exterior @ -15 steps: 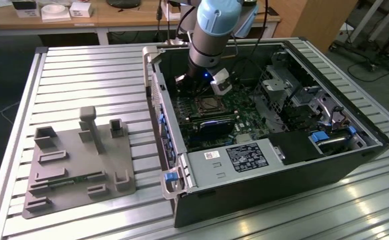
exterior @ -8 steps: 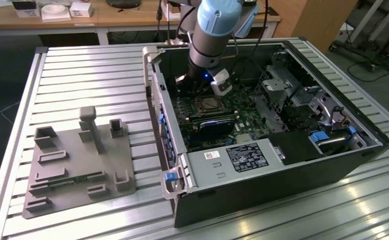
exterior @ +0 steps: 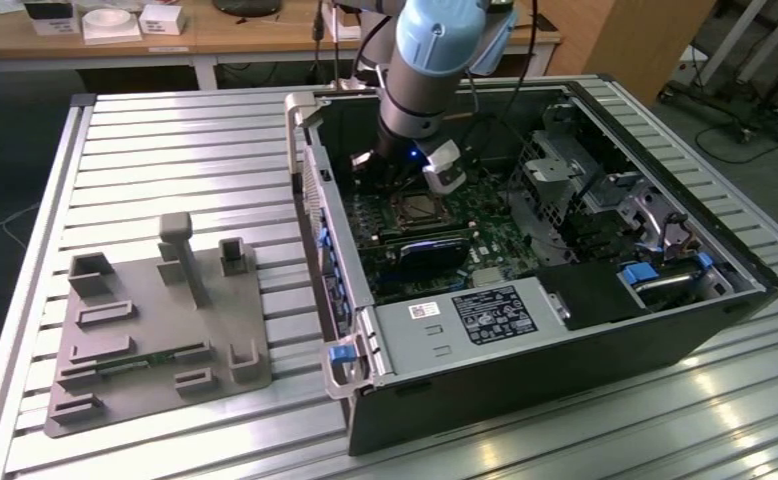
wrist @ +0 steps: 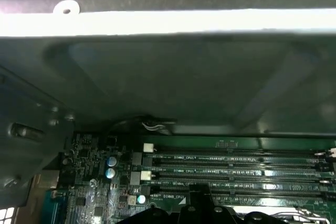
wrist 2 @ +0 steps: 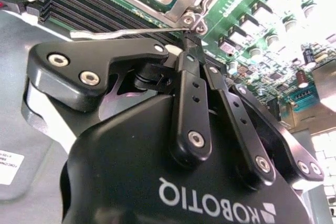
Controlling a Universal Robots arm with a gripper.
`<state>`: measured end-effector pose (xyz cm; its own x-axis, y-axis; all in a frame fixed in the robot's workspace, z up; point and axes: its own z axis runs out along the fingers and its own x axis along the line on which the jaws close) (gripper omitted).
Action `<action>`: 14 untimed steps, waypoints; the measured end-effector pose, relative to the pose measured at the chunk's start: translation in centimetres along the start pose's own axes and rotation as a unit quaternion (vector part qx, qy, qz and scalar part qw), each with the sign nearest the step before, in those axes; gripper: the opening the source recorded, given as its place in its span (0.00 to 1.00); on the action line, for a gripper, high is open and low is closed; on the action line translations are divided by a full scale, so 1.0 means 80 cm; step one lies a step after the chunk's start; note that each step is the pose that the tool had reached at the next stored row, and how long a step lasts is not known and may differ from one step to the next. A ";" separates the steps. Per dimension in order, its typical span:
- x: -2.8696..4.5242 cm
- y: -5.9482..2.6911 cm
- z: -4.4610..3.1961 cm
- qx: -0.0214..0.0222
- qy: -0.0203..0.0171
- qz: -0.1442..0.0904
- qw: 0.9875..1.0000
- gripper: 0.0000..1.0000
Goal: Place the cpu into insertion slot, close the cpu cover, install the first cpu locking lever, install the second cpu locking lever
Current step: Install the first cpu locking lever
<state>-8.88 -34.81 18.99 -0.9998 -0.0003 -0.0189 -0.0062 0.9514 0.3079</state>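
Exterior view: arm reaches into the open PC case (exterior: 523, 250) on the slatted table (exterior: 162, 150), near its far edge. The insertion slot (exterior: 423, 210) sits just below the wrist; the cpu looks seated, cover apparently down, though it's hard to be sure.

Second wrist view: hand (wrist 2: 190, 38) has its fingers pinched nearly together on a thin wire locking lever (wrist 2: 105, 33) at the corner of the cpu cover (wrist 2: 184, 9). Step in hand: installing a lever, probably the first. It calls for pressing it down and hooking it under its catch.

First wrist view: memory slots (wrist: 236, 174) run along the motherboard (wrist: 89, 192), beside the case wall.
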 end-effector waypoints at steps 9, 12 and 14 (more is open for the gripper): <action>0.0000 -0.003 -0.0005 0.000 0.000 0.000 1.000 0.10; -0.0002 -0.002 -0.0031 0.000 0.000 0.000 1.000 0.10; -0.0002 -0.001 -0.0062 0.000 0.000 0.000 1.000 0.10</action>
<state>-8.88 -35.01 19.45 -0.9998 -0.0004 -0.0190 -0.0063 0.9514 0.3078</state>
